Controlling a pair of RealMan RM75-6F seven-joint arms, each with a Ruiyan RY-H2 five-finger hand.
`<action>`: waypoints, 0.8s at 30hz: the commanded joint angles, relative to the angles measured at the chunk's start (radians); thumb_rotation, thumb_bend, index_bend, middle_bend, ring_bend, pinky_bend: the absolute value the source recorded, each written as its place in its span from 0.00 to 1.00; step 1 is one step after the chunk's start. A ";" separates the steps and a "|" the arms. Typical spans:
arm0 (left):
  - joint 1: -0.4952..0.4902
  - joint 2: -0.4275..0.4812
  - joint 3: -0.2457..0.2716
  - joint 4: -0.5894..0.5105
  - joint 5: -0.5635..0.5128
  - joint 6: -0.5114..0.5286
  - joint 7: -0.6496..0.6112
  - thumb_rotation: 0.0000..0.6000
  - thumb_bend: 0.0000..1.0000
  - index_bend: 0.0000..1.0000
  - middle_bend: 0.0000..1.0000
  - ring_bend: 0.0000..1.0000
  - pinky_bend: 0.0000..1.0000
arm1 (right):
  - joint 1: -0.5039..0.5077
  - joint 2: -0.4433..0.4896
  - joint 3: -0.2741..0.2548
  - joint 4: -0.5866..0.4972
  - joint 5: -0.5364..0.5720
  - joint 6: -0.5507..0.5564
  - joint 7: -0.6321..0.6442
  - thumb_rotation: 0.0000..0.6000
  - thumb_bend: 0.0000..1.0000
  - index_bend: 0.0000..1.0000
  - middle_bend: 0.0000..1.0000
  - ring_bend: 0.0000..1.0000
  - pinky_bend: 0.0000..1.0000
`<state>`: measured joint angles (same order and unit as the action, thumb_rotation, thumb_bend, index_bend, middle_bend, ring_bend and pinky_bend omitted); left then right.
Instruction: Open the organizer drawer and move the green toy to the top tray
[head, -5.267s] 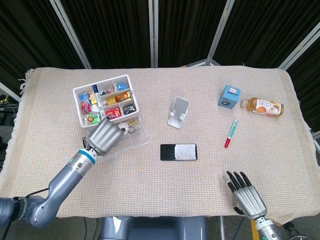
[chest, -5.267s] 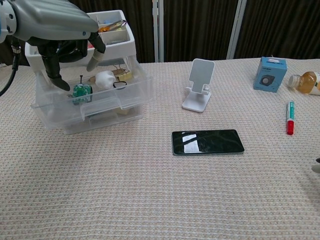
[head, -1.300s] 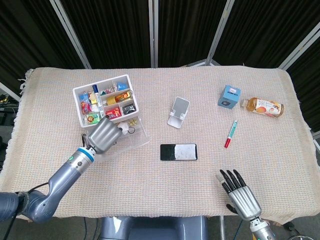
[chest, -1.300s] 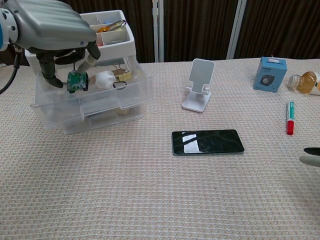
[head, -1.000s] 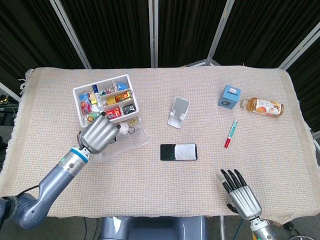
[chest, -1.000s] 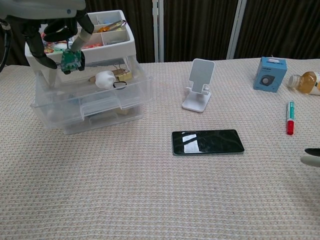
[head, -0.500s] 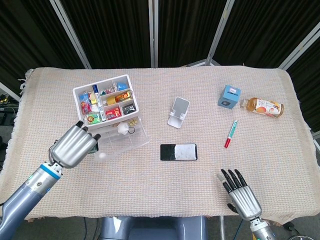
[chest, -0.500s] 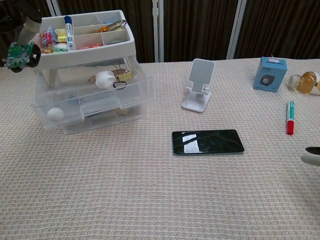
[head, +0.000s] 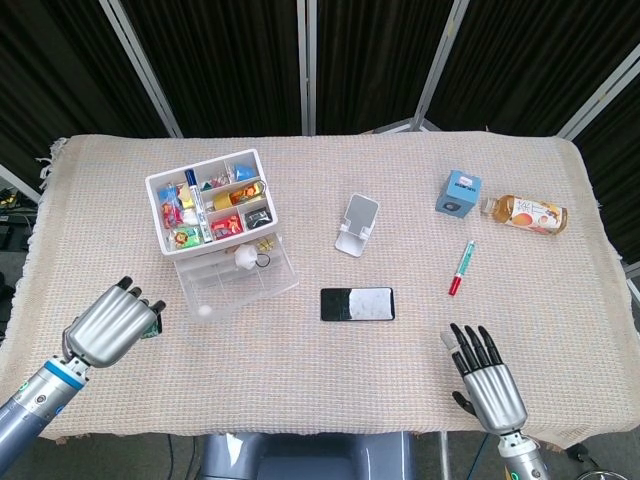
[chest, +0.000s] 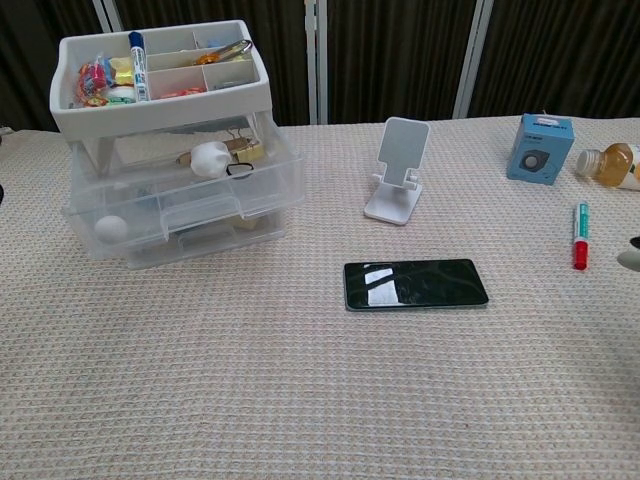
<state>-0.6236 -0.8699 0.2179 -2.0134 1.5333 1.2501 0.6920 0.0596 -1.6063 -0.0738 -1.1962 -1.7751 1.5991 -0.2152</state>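
The white organizer's top tray holds several small colourful items. Below it the clear drawer stands pulled out, with a white ball and a white round piece inside. My left hand hovers over the cloth, front-left of the organizer and apart from it. It grips the green toy, of which only a bit shows at the fingers. My right hand is low at the front right with fingers spread and nothing in it.
A black phone lies mid-table with a white phone stand behind it. At the right are a blue box, a bottle on its side and a red-green marker.
My left hand lifted the green toy out of the drawer, then carried it left and toward the front edge, away from the organizer. The right hand rose a little and shifted slightly.
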 joint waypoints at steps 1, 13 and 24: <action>0.017 -0.025 -0.001 0.026 0.006 -0.015 -0.002 1.00 0.20 0.60 0.76 0.62 0.48 | -0.001 -0.005 0.006 0.001 0.005 0.007 0.014 1.00 0.02 0.00 0.00 0.00 0.00; 0.054 -0.124 -0.022 0.110 -0.019 -0.102 0.077 1.00 0.21 0.56 0.76 0.62 0.48 | -0.001 -0.009 0.001 0.015 0.014 -0.010 0.011 1.00 0.02 0.00 0.00 0.00 0.00; 0.096 -0.243 -0.064 0.245 -0.085 -0.124 0.125 1.00 0.20 0.26 0.70 0.58 0.45 | -0.001 -0.007 -0.002 0.012 0.025 -0.030 -0.010 1.00 0.02 0.00 0.00 0.00 0.00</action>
<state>-0.5353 -1.1056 0.1586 -1.7772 1.4515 1.1222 0.8261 0.0584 -1.6132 -0.0763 -1.1846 -1.7501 1.5696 -0.2253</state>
